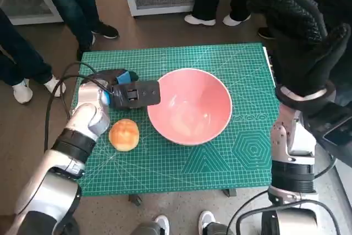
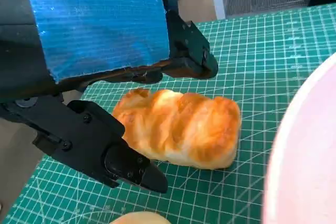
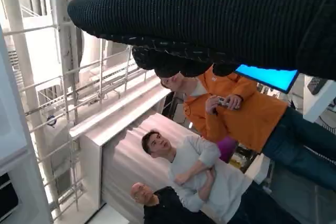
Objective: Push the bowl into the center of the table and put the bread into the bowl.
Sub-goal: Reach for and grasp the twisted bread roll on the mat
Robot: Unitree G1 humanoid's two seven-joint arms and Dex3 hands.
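The pink bowl [image 1: 190,105] is seen near the centre of the green-matted surface [image 1: 165,166]. At its 9 o'clock the left hand [image 1: 129,93] is spread, ungrasping, either side of a bread loaf [image 2: 178,128]; a round bun [image 1: 124,134] lies at 8 o'clock. The right hand [image 1: 300,37] is raised at 2 o'clock, empty, fingers apart.

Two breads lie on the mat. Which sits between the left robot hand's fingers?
The long ridged loaf, between the left robot hand's fingers; the round bun lies outside.
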